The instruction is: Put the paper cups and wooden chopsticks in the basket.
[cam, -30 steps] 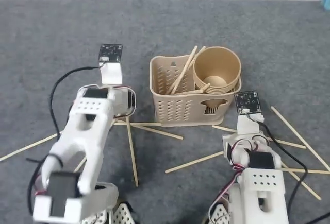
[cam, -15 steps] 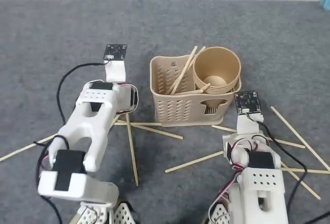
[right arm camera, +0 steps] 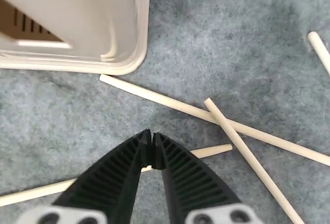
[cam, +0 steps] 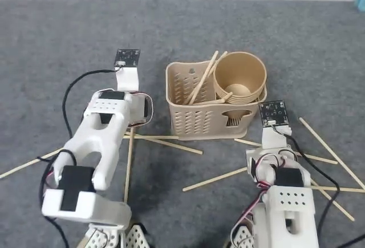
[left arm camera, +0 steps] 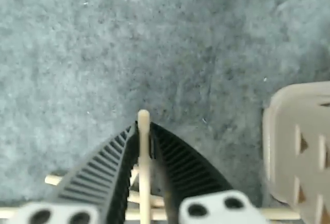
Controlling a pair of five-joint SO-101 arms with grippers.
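Held chopstick (cam: 129, 165) just swung: half a second ago its free end pointed toward 5 o'clock in the high view, now it points nearer 6 to 7. I judge it's off the carpet (cam: 68, 31) and following the grasp. Left gripper (left arm camera: 143, 131) is clenched on it near one end, with the tip poking past the jaws. Left arm (cam: 102, 139) has barely shifted meanwhile. Basket (cam: 197, 117) sits at 3 o'clock of that grasp, paper cups (cam: 239, 77) already nested inside. Right gripper (right arm camera: 152, 137) is closed on nothing, parked by the basket's 5 o'clock corner. Loose chopsticks (cam: 214, 179) still litter the carpet. Next I'd carry this one over and drop it in.
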